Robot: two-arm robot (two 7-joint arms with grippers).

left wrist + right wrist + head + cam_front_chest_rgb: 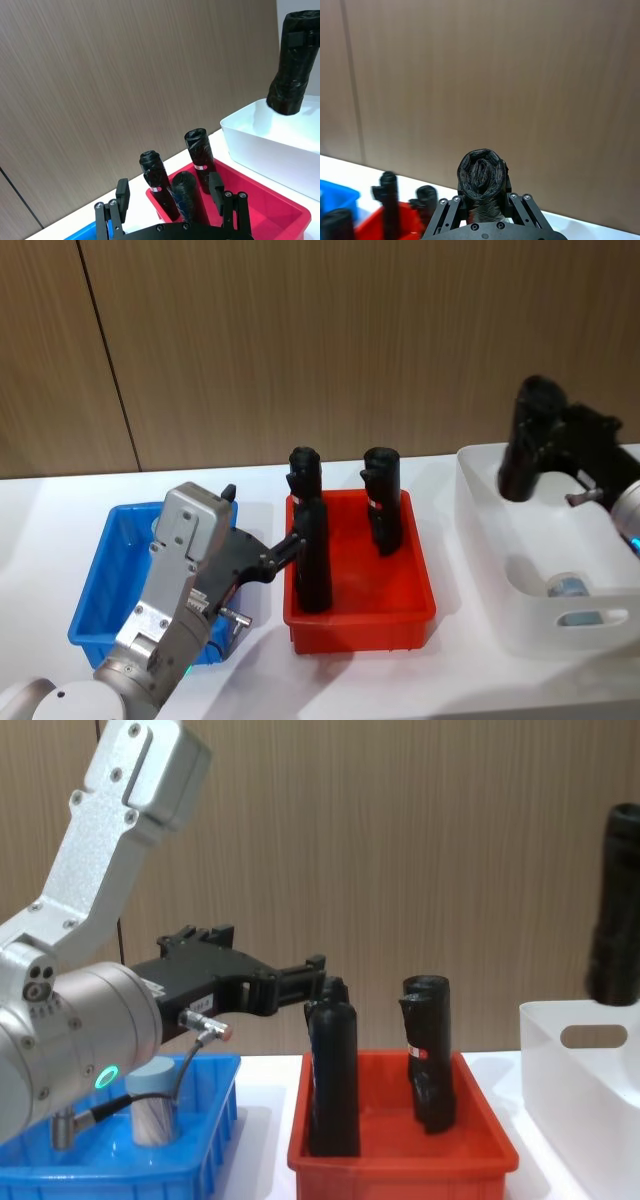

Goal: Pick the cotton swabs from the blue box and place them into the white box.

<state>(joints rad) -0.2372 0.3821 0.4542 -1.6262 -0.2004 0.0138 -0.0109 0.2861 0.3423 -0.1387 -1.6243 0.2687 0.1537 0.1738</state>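
Right gripper [548, 448], in the head view, is clamped on a black roll [528, 440] held above the white box [480, 540], where one cotton swab tub [568, 586] already lies, while the left gripper [290, 545] reaches from over the blue box [100, 580] towards the red tray [420, 580]. From the left wrist its fingers [122, 192] stand apart on nothing, and the right wrist view shows that roll pinched between the right jaws. From the chest, another cotton swab tub [152, 1115] stands in the blue box, so I judge the job part done.
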